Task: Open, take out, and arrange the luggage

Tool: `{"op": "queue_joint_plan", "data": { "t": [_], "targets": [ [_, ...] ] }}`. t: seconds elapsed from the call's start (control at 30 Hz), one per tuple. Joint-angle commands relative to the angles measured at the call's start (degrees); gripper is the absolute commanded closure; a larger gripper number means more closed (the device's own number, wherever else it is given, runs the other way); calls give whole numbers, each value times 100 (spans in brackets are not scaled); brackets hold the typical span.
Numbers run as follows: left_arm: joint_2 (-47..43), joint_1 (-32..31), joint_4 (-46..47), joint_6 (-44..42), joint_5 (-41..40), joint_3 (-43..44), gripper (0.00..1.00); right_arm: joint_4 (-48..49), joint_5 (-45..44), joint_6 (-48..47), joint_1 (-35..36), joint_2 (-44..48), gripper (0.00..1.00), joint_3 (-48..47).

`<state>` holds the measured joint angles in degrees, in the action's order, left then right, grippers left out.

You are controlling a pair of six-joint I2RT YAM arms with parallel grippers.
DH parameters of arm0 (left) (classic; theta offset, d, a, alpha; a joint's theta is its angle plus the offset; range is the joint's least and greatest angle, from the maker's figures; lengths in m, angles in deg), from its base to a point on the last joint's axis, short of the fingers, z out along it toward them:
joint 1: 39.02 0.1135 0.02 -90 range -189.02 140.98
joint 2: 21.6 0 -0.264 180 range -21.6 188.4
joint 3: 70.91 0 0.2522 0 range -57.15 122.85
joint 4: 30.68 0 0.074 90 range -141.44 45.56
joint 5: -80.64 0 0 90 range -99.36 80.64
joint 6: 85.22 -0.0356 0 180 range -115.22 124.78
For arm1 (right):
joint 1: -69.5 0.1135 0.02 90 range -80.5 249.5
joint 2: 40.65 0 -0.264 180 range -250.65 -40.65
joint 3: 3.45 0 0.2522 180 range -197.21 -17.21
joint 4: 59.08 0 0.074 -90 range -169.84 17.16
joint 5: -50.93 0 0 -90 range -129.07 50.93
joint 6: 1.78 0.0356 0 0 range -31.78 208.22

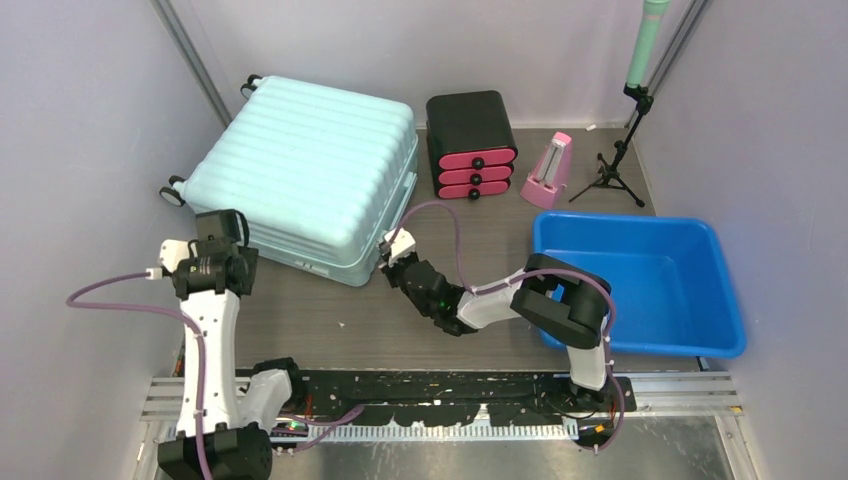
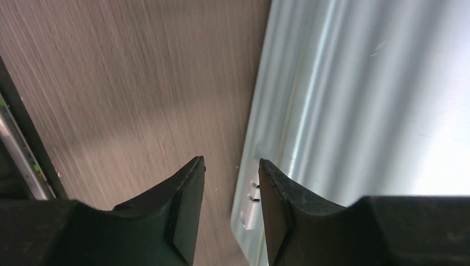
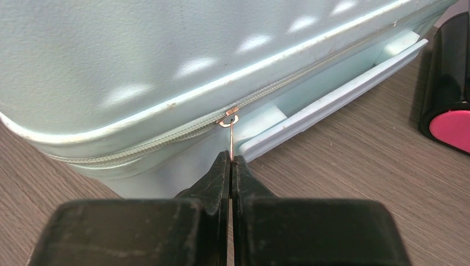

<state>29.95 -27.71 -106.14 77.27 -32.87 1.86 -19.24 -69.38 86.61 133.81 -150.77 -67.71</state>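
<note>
This is a robotics lab test cell. Plain pale lilac wall panels box in a brown wood-grain tabletop on three sides. Well in front of the right pincer runs a ribbed aluminium mounting rail. Far beyond the pincer, to its right, a black tripod stand holds a pale green pole.

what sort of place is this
Probably a robot lab test cell: plain pale lilac walls box in the table, a metal rail runs along its near edge, and a tripod stand sits in the corner.
</note>
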Motion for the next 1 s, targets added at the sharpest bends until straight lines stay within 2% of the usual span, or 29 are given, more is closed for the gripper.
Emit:
{"op": "queue_joint_plan", "data": {
  "t": [0.0, 0.17, 0.47, 0.57, 0.7, 0.8, 0.97],
  "targets": [
    [134, 20, -14, 54, 658, -206, 57, 359, 84, 112, -259, 247, 100, 147],
    [60, 20, 192, -223, 746, -214, 57, 239, 368, 152, -507, 363, 100, 209],
    [-154, -41, 43, -1199, 37, 310, 54, 201, 600, 152, -882, 315, 100, 74],
    [-242, -118, 107, -1358, 200, 318, 53, 179, 625, 152, -1025, 276, 100, -42],
    [-307, -427, 494, -1719, 440, 230, 53, 134, 674, 114, -1174, 235, 99, -168],
    [-244, -869, 743, -2008, 79, 185, 53, -76, 736, 47, -1214, 183, 100, -300],
    [-54, -1166, 730, -2176, -153, 212, 53, 68, 624, 39, -1173, 269, 100, -100]
  ]
}}
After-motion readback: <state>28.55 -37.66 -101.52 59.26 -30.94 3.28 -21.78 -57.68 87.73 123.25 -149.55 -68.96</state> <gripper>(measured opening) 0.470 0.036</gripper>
